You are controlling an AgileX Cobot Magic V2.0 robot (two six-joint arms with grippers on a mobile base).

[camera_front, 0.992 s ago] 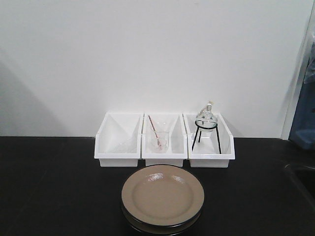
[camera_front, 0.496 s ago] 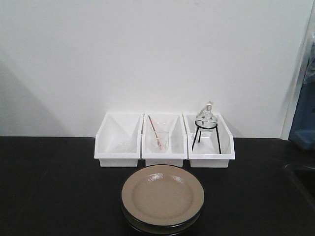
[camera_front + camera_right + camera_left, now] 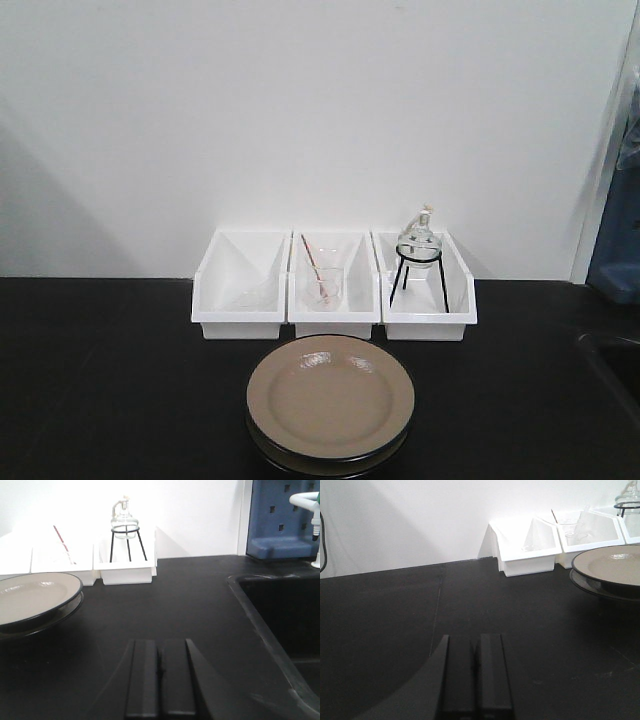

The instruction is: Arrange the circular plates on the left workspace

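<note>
glossy beige plates [image 3: 330, 398] on matte black benchtop [image 3: 110, 380].

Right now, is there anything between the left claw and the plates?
No. In the left wrist view, only bare black benchtop lies between the shut left claw and the stacked plates. The white bins sit farther back.

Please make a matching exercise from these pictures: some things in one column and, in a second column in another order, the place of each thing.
Things:
1. stacked plates
2. glass beaker with a rod
3. glass flask on a black tripod
4. sink basin

Places:
A. in the right white bin
B. on the black benchtop, in front of the bins
C. recessed at the right end of the benchtop
D. in the middle white bin

Pairs: 1-B, 2-D, 3-A, 4-C
</note>
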